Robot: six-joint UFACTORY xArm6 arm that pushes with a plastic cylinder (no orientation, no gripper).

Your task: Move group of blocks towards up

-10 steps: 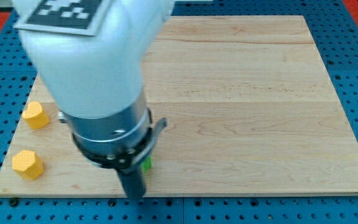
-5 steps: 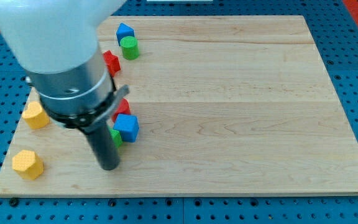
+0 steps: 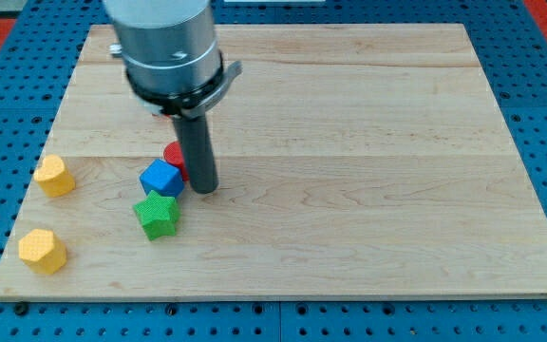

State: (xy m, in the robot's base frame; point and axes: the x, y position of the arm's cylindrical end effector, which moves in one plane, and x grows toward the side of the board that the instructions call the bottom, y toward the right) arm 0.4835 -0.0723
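My tip [image 3: 203,188] rests on the wooden board [image 3: 368,171], just right of a small cluster of blocks. A blue cube [image 3: 160,179] lies immediately left of the tip. A red block [image 3: 173,153] sits just above the cube, partly hidden behind the rod. A green star-shaped block [image 3: 157,215] lies below the cube, toward the view's bottom left of the tip. The arm's body covers the board's upper left, hiding whatever lies under it.
Two yellow blocks sit near the board's left edge: a heart at mid-height, a hexagon near the bottom left corner. Blue perforated table surrounds the board.
The arm has moved up and to the right. The tip went from below-left of the cluster to its right side. The blue cube and green star shifted left; the upper blocks are now hidden.
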